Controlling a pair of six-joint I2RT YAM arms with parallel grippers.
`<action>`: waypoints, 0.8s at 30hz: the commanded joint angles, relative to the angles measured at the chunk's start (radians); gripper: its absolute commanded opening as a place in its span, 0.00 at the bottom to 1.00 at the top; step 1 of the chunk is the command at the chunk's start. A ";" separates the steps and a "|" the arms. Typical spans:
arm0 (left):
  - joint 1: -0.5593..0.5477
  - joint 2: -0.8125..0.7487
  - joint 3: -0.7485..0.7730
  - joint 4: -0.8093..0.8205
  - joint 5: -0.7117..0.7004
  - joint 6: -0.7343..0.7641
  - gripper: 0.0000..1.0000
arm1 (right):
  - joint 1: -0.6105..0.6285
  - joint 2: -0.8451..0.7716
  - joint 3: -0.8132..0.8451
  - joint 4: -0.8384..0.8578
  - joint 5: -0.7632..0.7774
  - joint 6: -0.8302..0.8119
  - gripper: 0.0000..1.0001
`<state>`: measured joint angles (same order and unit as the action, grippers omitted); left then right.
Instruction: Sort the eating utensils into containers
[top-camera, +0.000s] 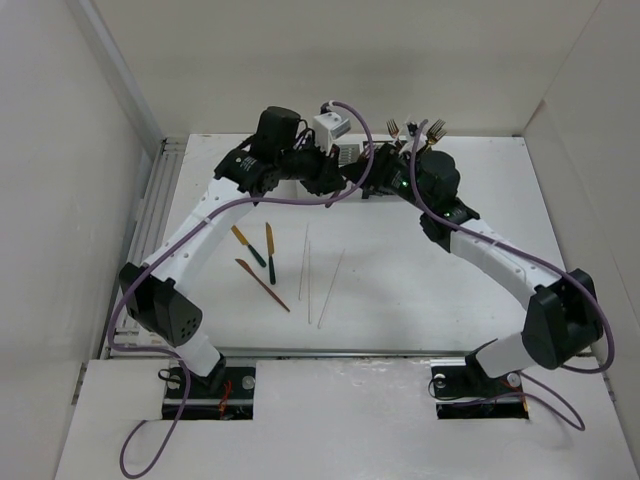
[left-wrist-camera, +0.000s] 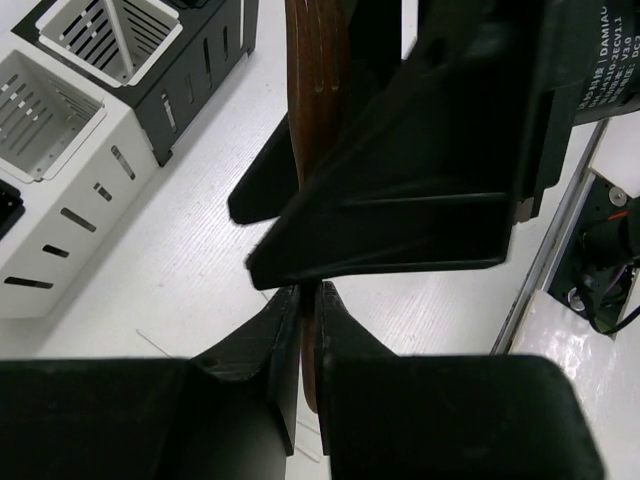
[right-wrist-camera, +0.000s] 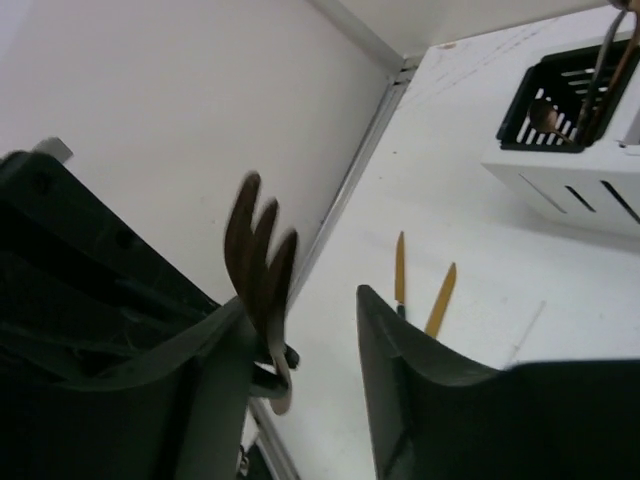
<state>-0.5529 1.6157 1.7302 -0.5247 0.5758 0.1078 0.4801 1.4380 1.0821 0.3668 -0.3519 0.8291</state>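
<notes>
1. Your left gripper (left-wrist-camera: 305, 300) is clamped tight on the brown handle of a fork (left-wrist-camera: 316, 80). It holds the fork in the air near the containers (left-wrist-camera: 60, 200).
2. Your right gripper (right-wrist-camera: 300, 305) is nose to nose with the left one, over the back of the table (top-camera: 420, 290).
3. The right jaws stand partway apart around the fork. Its tines lean on one finger (right-wrist-camera: 215, 390), and there is clear air across to the other. No grip there yet.
4. In the right wrist view the tines point up and the neck curls down between the fingers.
5. A white box (left-wrist-camera: 50, 230) sits just beside a black box (left-wrist-camera: 195, 90). A spoon (right-wrist-camera: 546, 115) stands in a black compartment.
6. Three more forks (top-camera: 395, 126) stand upright at the back, beside your right wrist.
7. Two gold knives (top-camera: 241, 239) with dark handles and a copper utensil (top-camera: 262, 285) lie close together on the table by your left arm.
8. Three thin chopsticks (top-camera: 305, 262) lie just to the right of the knives, not touching them.
</notes>
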 joint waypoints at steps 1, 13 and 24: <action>-0.005 -0.053 -0.003 0.023 0.032 -0.007 0.00 | 0.026 0.016 0.075 0.089 -0.009 0.019 0.47; 0.017 -0.005 -0.029 -0.017 -0.193 -0.007 0.77 | -0.006 0.002 0.126 -0.039 0.173 -0.241 0.00; 0.229 -0.114 -0.306 0.151 -0.763 -0.051 1.00 | -0.159 0.287 0.438 -0.223 0.742 -0.751 0.00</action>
<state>-0.3744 1.5864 1.4616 -0.4324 -0.0479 0.0811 0.3683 1.6241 1.4792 0.1905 0.2550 0.2035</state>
